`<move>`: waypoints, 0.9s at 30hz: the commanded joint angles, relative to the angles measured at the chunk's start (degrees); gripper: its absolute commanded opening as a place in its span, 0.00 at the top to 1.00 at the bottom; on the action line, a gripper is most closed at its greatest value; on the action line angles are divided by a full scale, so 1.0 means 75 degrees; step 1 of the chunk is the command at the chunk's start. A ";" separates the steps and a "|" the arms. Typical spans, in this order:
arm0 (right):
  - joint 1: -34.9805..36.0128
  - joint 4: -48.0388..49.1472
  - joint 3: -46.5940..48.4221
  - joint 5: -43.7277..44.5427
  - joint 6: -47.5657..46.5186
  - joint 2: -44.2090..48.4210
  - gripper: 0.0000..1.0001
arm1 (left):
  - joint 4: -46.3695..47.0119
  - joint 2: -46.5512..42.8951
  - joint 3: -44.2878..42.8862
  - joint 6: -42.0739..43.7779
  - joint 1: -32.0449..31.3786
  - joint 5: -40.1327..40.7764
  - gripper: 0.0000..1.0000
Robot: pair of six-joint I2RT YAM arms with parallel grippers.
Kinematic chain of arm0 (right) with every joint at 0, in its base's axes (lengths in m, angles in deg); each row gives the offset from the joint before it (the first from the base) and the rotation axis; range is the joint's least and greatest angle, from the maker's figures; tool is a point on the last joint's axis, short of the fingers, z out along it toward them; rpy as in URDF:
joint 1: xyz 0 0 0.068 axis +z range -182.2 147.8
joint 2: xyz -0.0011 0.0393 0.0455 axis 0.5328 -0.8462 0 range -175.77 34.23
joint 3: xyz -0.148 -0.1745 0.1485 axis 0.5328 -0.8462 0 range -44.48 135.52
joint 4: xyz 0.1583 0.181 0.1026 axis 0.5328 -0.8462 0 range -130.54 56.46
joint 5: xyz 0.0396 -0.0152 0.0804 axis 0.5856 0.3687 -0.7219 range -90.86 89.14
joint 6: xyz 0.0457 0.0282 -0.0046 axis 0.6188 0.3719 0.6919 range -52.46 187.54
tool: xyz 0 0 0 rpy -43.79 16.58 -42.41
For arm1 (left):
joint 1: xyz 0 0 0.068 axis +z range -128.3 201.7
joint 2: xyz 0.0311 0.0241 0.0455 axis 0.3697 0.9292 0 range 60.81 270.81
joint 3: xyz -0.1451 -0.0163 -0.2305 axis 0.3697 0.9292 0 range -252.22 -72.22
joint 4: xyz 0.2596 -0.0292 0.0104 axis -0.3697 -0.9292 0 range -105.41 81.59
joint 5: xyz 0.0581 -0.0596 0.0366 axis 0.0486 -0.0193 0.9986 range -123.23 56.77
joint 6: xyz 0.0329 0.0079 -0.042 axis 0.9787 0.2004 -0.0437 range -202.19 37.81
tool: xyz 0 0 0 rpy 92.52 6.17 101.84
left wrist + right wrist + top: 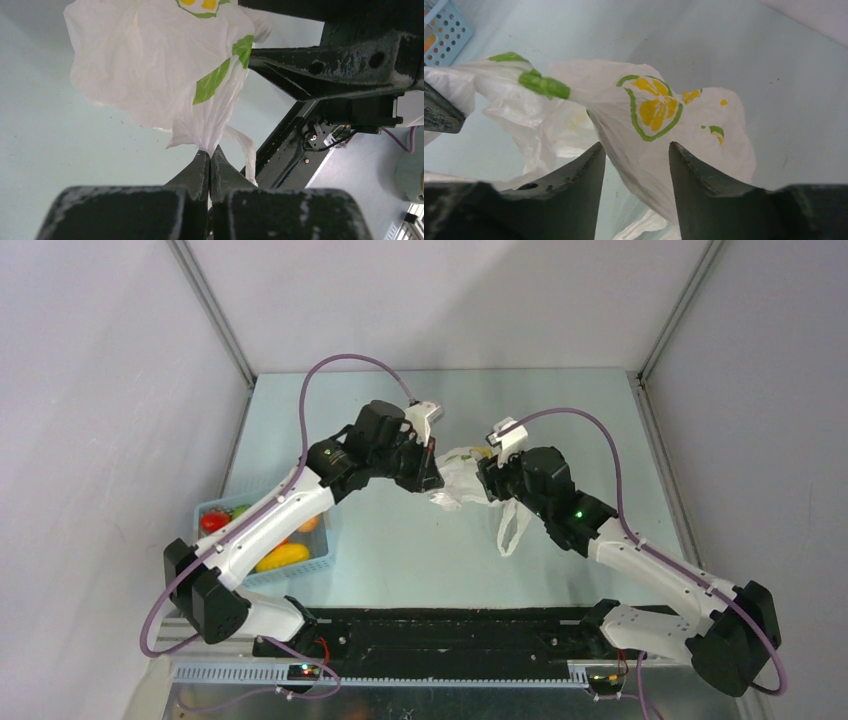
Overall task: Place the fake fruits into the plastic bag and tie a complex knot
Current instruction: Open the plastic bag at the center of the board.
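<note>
Mid-counter, my left fingers [199, 172] pinch the gathered neck of the plastic bag [460, 480] while my right fingers [579, 175] stand parted astride a printed fold; I'd close deep, then spread gently, opening the mouth for the fake fruits [283, 557] in the left-edge basket [322, 568].

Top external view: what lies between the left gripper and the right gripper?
The plastic bag, in the top external view; the left gripper pinches it, and the right gripper stands open around a fold.
</note>
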 commanded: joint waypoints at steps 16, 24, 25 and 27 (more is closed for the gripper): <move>0.0092 -0.0526 0.0658 0.1402 0.2421 -0.0032 1.00 | 0.1240 -0.1046 0.0133 0.0603 -0.0057 0.1414 0.02; 0.0366 -0.1031 0.1009 0.2939 0.3790 -0.0067 1.00 | 0.2511 -0.1724 0.1433 -0.0380 -0.1315 0.3465 0.01; 0.0389 -0.1063 0.1057 0.3067 0.3954 -0.0077 1.00 | 0.2660 -0.1792 0.1581 -0.0880 -0.1395 0.3618 0.01; 0.0444 -0.1154 0.1167 0.3194 0.4219 -0.0092 1.00 | 0.3182 -0.1935 0.2078 -0.1512 -0.1576 0.3975 0.01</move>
